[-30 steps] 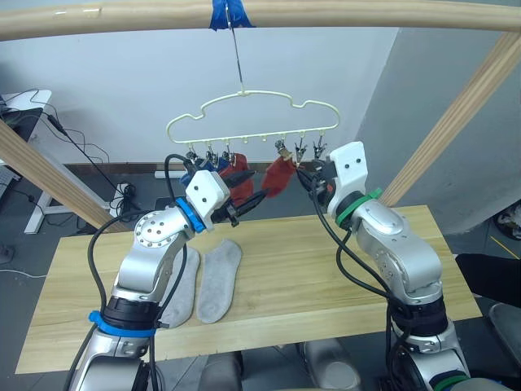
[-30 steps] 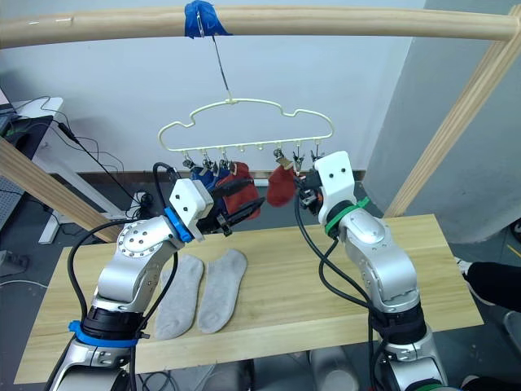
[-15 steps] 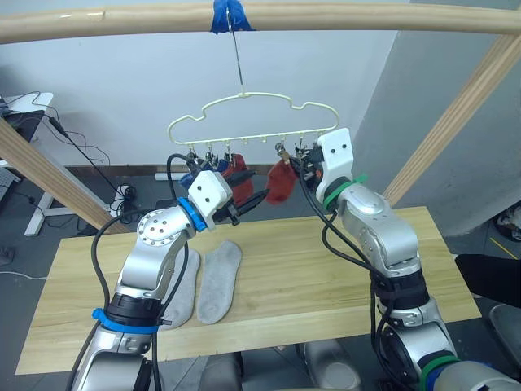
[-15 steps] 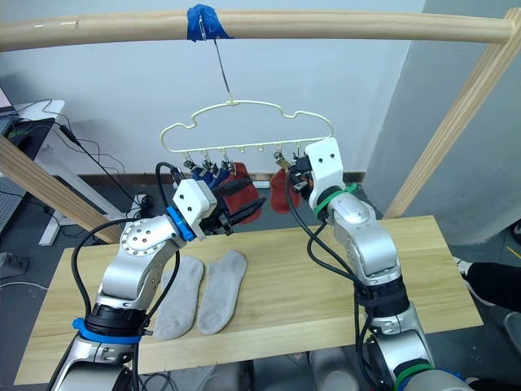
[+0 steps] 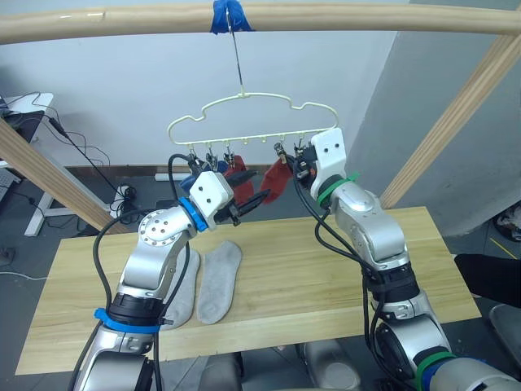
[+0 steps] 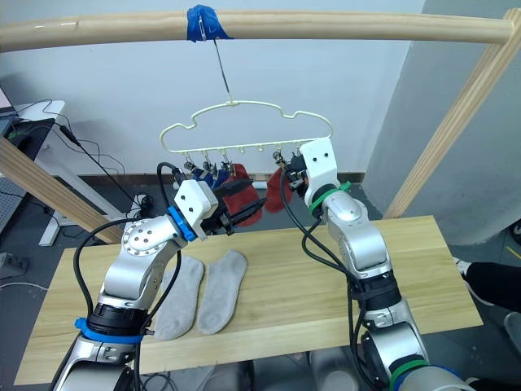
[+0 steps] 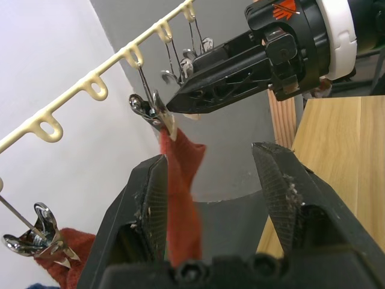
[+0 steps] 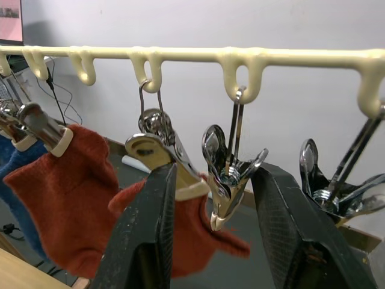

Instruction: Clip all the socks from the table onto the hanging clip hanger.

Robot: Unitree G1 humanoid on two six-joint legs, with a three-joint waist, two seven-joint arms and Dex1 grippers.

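The clip hanger (image 5: 244, 114) is a skinny pale-yellow wire thing with a puffy cloud outline. It hangs by a long thin hook from a thick round wooden pole (image 5: 326, 16), right where a strip of blue tape (image 5: 229, 14) is wrapped. Along its bottom edge runs a row of little loops, some carrying a shiny metal clip (image 8: 231, 171) with pale tips.

Four socks are up there already. Two blue socks (image 5: 195, 173) sit at the robot's left end, nearly hidden behind the arm. Next to them is a rust red sock (image 5: 241, 183), fuzzy knit and a bit crumpled, and a second red sock (image 5: 277, 181) hangs near the middle, pinched in a clip and tapering downward.

The left gripper (image 5: 252, 204) is spread open with nothing in it; in its wrist view that middle red sock droops right between its two black ribbed fingers (image 7: 150, 205). The right gripper (image 5: 289, 163) is up at the clip row beside that same sock, jaws apart, and the red sock's clip and the empty clip next to it sit in the gap between its fingers (image 8: 147, 235).

Two light grey socks (image 5: 220, 278) lie flat side by side on the table (image 5: 326, 285), soft and smooth-looking against the light, grainy wood planks.
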